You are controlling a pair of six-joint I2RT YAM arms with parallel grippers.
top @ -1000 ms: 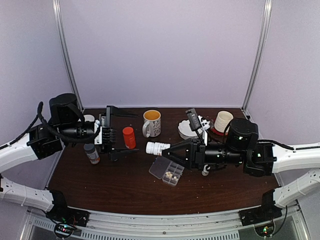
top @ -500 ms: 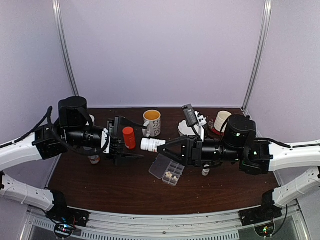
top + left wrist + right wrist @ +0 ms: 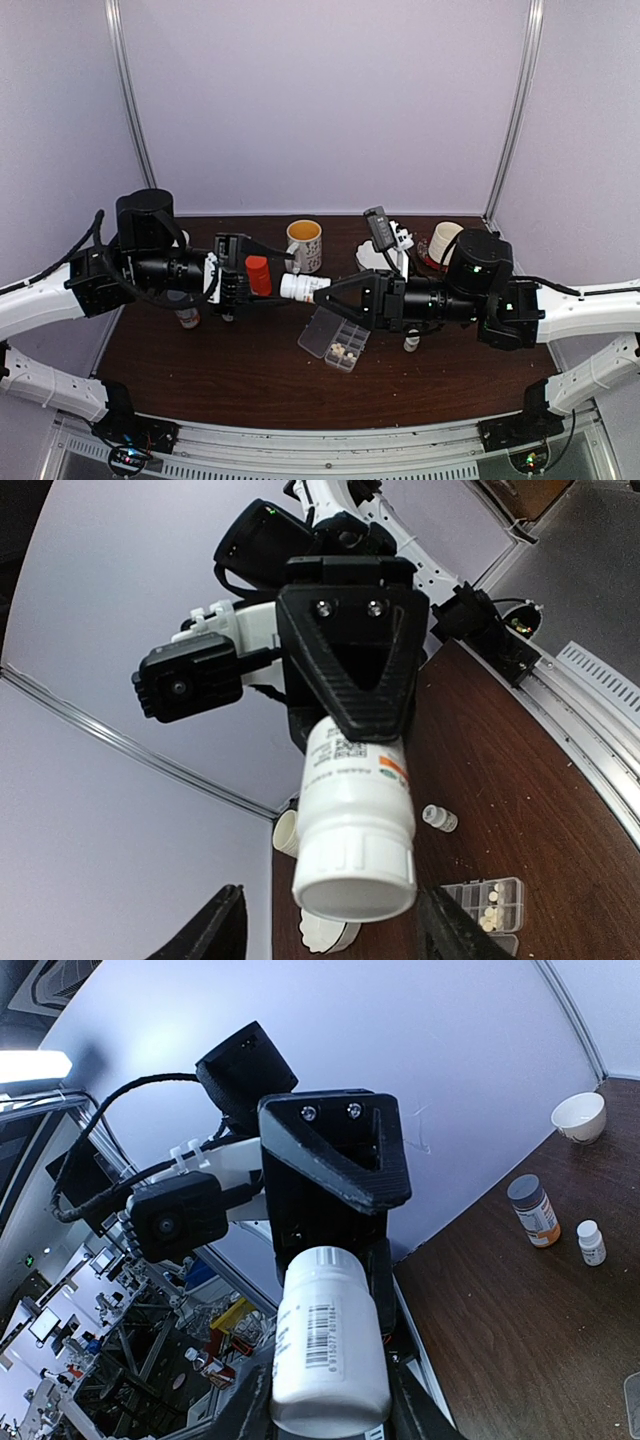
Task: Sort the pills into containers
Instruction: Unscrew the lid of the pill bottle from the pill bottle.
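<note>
Organizer box (image 3: 338,346), long axis seemingly diagonal (pills (image 3: 347,351) inside)

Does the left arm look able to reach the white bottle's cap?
Probably yes: the right fingers hold the white bottle level, its cap pointing between the open left fingers, with nothing blocking.

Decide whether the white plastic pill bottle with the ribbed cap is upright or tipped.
Tipped sideways: the white plastic pill bottle lies level in the right gripper, its cap pointing at the left gripper.

The white bottle (image 3: 330,1360) bears a black barcode; the pills (image 3: 347,350) are whitish, the table (image 3: 230,370) dark brown.
</note>
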